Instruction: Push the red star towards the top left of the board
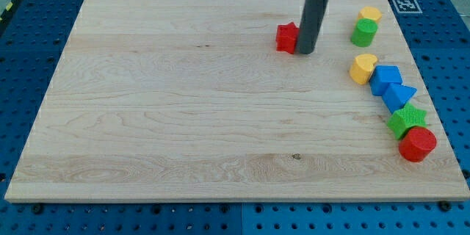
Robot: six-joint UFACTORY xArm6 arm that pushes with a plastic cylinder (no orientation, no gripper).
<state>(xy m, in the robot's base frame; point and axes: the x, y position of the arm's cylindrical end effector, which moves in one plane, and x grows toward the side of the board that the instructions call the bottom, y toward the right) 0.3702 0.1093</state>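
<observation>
The red star (286, 37) lies on the wooden board (183, 103), right of centre near the view's top. My tip (305, 51) stands right against the star's right side, touching it or nearly so. The dark rod rises from there to the view's top edge.
Other blocks stand along the board's right side: a yellow hexagon (371, 14), a green cylinder (363, 33), a yellow block (363, 67), a blue block (385, 79), a blue triangle (399, 96), a green star (407, 120) and a red cylinder (418, 144). A marker tag (405, 4) sits beyond the top right corner.
</observation>
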